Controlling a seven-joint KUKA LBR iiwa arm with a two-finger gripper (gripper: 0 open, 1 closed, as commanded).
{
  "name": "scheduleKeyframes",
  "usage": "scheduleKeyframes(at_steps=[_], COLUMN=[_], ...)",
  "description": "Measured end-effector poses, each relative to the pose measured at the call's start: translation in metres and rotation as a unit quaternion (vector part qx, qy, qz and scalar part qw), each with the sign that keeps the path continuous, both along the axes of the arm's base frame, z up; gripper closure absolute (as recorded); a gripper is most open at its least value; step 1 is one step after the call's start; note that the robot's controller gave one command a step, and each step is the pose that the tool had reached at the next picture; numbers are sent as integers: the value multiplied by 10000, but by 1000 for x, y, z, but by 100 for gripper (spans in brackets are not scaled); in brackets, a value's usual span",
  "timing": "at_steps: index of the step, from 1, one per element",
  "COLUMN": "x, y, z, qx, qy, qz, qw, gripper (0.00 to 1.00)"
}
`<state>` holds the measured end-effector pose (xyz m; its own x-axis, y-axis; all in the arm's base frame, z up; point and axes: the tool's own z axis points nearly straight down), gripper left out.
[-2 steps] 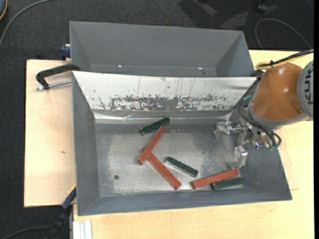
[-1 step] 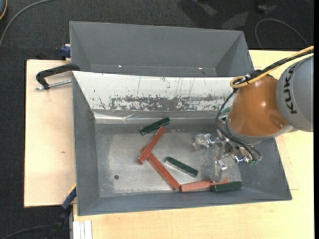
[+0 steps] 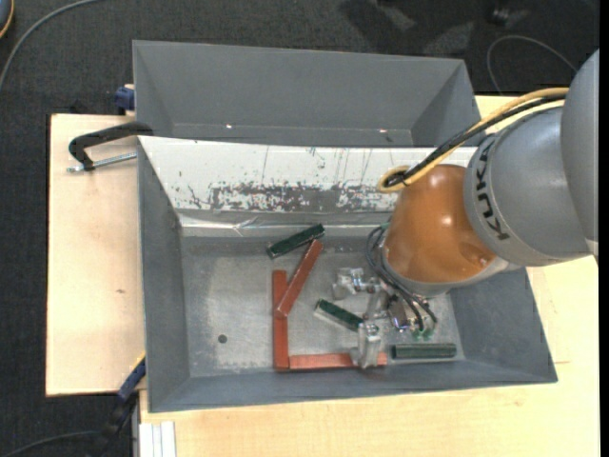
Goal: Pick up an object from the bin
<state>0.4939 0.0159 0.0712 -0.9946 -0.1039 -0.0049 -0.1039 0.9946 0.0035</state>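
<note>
Grey bin (image 3: 285, 93), steep walls, flat floor. The left part of the floor lies bare from the left wall across to the bars, and the strip under the back wall is also free. All things sit in the middle and the front right. The arm comes in from the right, and its orange cover (image 3: 433, 236) hangs over the right half of the floor and hides that ground. The hand (image 3: 363, 318) is low in the front right quarter, near the front wall, with little room between it and that wall. How far the hand is open cannot be told, as its metal parts overlap the things below; nothing is seen gripped. Nearest things: a short dark green bar (image 3: 335, 314) lying slantwise, its right end at the hand; a red-brown bar (image 3: 324, 361) flat along the foot of the front wall, its right end touching or under the lower metal part of the hand; a second dark green bar (image 3: 423, 352) just right of the hand, also by the front wall. Further left, an upright-running red-brown bar (image 3: 281, 327) meets the front one at a corner, forming an L. A tilted red-brown bar (image 3: 301, 272) leans from its top toward a dark green bar (image 3: 295, 241) near the back wall, both well apart from the hand.
</note>
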Motion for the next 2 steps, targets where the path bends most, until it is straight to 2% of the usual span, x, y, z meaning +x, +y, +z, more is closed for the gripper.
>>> scheduleKeyframes(at_steps=[1, 2], x=[-1, 42], y=[-2, 14], z=[-1, 150], qx=[-15, -6], qy=[12, -57], qz=[-10, -199], qw=[10000, 9998], gripper=[100, 100])
